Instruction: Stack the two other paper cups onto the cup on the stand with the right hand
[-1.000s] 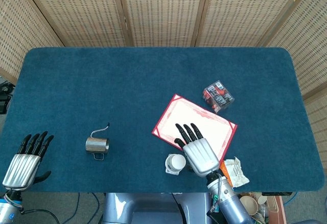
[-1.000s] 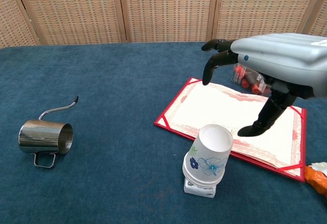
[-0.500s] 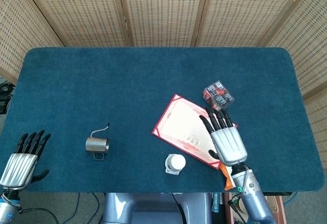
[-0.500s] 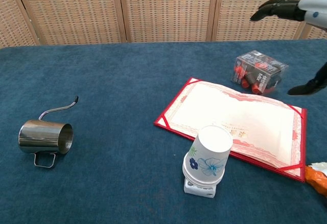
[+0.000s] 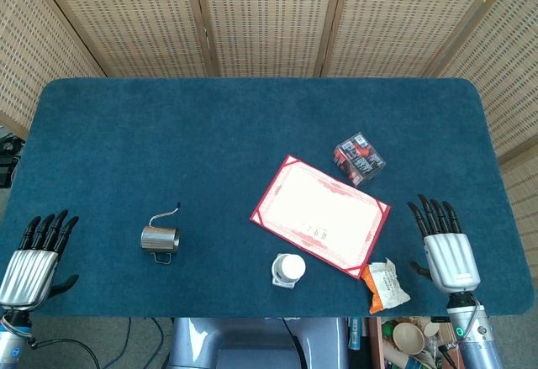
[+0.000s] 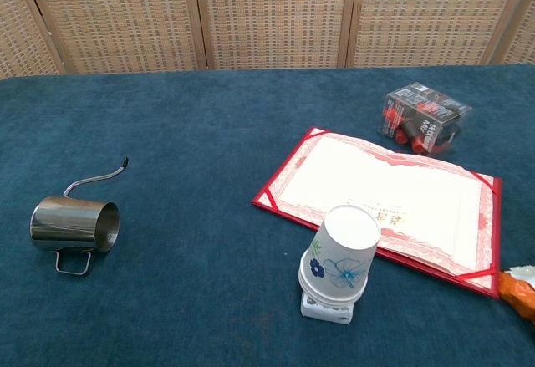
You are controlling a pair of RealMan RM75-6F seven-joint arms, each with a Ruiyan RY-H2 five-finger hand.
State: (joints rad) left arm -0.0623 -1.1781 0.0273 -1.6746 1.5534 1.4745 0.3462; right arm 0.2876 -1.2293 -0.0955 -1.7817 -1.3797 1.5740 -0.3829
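Cup stack point(image 6: 339, 262) upside down on white stand point(image 6: 326, 308), near counter point(image 5: 210, 134) front edge, just off red folder point(image 5: 320, 210) edge. Right hand point(image 5: 445, 247) empty, fingers spread, well right of stack. Left hand point(image 5: 32, 255) also empty, spread, farther off. No loose cups visible; stacking looks done.

Bright even light, soft faint shadows, sharp focus throughout, no glare, mild edge distortion

The table point(image 5: 252, 117) is viewed from high above, facing down. From the chest, it is seen low and close. The paper cups point(image 6: 341, 260) and certificate point(image 6: 393, 196) are shared.
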